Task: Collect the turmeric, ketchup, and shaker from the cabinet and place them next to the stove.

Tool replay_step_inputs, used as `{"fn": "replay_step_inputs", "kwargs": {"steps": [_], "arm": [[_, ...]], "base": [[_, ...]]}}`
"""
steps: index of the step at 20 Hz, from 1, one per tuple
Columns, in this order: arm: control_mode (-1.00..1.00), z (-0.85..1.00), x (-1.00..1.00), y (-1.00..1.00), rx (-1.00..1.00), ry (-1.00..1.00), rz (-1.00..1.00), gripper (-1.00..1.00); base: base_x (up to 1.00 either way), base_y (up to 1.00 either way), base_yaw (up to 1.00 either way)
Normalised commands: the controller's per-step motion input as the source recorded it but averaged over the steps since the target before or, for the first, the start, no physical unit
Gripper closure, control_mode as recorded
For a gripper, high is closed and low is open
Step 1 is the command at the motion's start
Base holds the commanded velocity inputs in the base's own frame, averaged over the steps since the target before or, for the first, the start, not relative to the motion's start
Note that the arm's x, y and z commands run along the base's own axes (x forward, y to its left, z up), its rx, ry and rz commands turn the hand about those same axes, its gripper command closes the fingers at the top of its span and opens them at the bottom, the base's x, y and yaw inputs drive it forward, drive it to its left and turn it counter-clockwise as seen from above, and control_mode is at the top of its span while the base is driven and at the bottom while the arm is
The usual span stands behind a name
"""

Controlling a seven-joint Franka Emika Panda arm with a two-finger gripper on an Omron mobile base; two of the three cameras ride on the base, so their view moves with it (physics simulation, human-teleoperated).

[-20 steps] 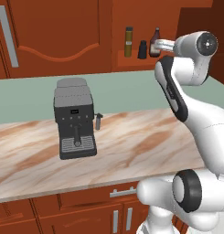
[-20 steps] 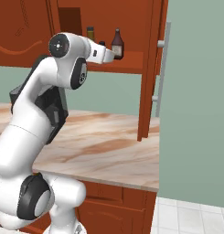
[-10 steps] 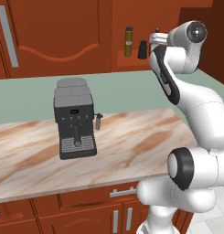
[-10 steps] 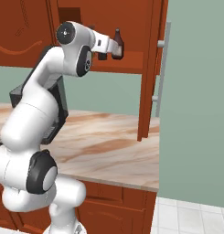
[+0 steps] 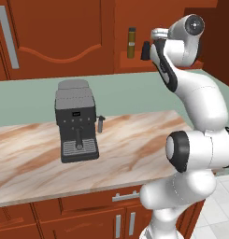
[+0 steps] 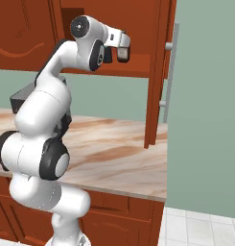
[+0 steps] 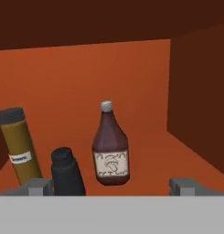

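Cabinet niche, shaker base cut off between fingertips of unclenched, empty hand.

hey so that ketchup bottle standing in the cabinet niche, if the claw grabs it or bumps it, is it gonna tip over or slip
The ketchup stands upright, taller than wide with a narrow neck, so a nudge near the top would probably tip it. Its body looks smooth and rounded, so it might slip or twist between the fingers. The shaker stands close beside it, so a sideways push could knock into that.
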Motion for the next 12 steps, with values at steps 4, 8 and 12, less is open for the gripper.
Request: {"fn": "replay_step_inputs", "kwargs": {"steps": [4, 8, 12], "arm": [[-1.0, 0.0, 0.36, -0.28, 0.0, -0.01, 0.07, -1.0], [-1.0, 0.09, 0.2, -0.23, 0.0, -0.04, 0.03, -1.0], [-1.0, 0.18, 0.1, -0.12, 0.0, -0.07, 0.0, -1.0]], "base": [[0.0, 0.0, 0.0], [0.0, 0.0, 0.0], [0.0, 0.0, 0.0]]}}
